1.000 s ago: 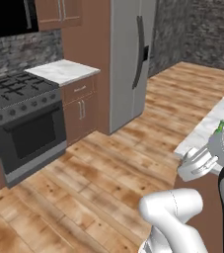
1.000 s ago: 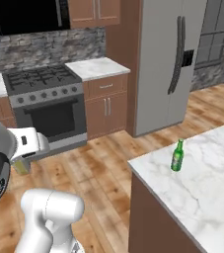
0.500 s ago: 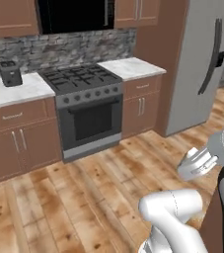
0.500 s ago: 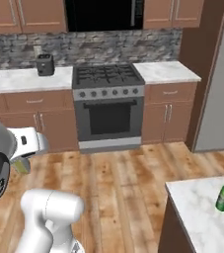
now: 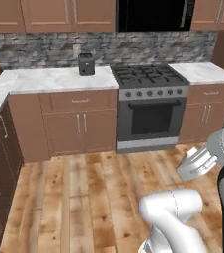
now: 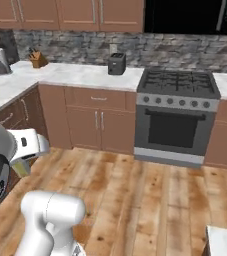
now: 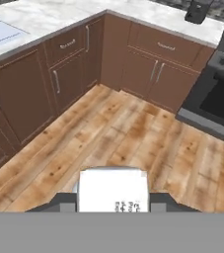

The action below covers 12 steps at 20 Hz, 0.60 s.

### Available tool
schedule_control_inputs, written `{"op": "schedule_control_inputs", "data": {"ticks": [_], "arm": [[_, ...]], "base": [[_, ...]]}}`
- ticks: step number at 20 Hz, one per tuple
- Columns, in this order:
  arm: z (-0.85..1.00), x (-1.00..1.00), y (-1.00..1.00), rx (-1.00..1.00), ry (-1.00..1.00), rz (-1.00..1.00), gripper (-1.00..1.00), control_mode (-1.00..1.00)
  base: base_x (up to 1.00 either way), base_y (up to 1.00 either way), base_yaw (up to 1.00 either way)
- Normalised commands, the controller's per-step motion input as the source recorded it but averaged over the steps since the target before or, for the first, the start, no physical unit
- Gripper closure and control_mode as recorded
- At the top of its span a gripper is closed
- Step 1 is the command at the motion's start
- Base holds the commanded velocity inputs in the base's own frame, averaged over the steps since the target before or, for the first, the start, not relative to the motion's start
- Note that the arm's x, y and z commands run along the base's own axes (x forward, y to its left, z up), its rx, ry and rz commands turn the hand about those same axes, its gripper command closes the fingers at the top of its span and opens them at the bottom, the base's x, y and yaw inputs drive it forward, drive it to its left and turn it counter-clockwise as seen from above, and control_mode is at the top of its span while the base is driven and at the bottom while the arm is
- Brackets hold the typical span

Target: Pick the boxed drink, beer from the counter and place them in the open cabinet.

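Hand view has the boxed drink (image 7: 113, 190) sitting square between the 2 dark fingertips, its white face and a patch of small print turned up toward the lens, so the gripper (image 7: 113, 203) is clamped on the carton and carries it above the plank floor (image 7: 133, 133). From the right base view the same carton shows as a pale yellowish block (image 6: 21, 165) tucked under the white hand, out to the arm's side.

To my eye this is the carrying leg of step 1: 1 of the 2 drinks is in hand and the base is swinging round in search of the open cabinet. What faces the robot now is the stove (image 5: 150, 106) with its dark oven door, a run of brown lower cupboards (image 5: 79, 123), and a marbled worktop holding a small dark toaster (image 5: 86, 64) and a knife block (image 6: 36, 59). None of these doors stands open, so I judge the next move calls for more turning or driving until the tall cabinet comes into sight, with the grip kept firm.

Against the pictures from 1 second back, the whole scene has slid sideways: the steel fridge and the green bottle on the island have gone out of frame, and the stove has moved from the edge toward the middle. That is the base turning, not the furniture.
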Motion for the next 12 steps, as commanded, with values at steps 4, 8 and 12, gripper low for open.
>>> {"op": "schedule_control_inputs", "data": {"ticks": [4,8,12], "arm": [[0.0,0.0,0.0,0.0,0.0,0.0,1.0,1.0],[0.0,0.0,0.0,0.0,0.0,0.0,1.0,1.0],[0.0,0.0,0.0,0.0,0.0,0.0,1.0,1.0]], "base": [[0.0,0.0,0.6],[0.0,0.0,0.6],[0.0,0.0,0.6]]}}
